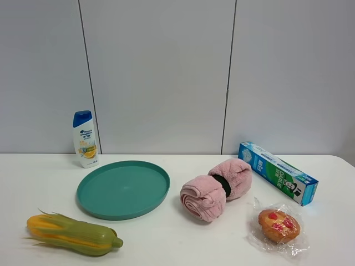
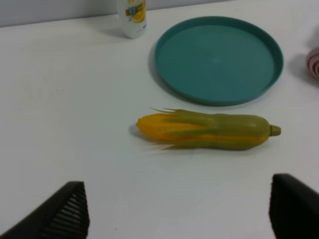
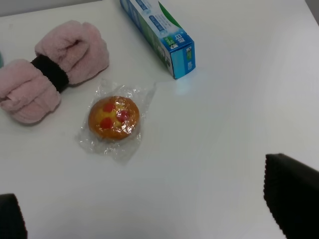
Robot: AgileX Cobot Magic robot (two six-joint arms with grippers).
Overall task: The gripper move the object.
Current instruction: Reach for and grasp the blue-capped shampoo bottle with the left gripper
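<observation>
The white shampoo bottle (image 1: 85, 138) with a blue cap and an orange-yellow fruit label stands upright at the back left of the table, by the wall. Its lower part shows in the left wrist view (image 2: 132, 17), beyond the corn. My left gripper (image 2: 182, 214) is open and empty, its dark fingers (image 2: 70, 211) spread wide above the bare table, well short of the bottle. My right gripper (image 3: 149, 219) is open and empty, held well above the table. Neither arm shows in the exterior high view.
A teal plate (image 1: 123, 188) lies right of the bottle. A toy corn cob (image 1: 75, 234) lies at the front left. A rolled pink towel (image 1: 215, 188), a blue-green toothpaste box (image 1: 277, 172) and a wrapped bun (image 1: 278, 225) lie on the right half.
</observation>
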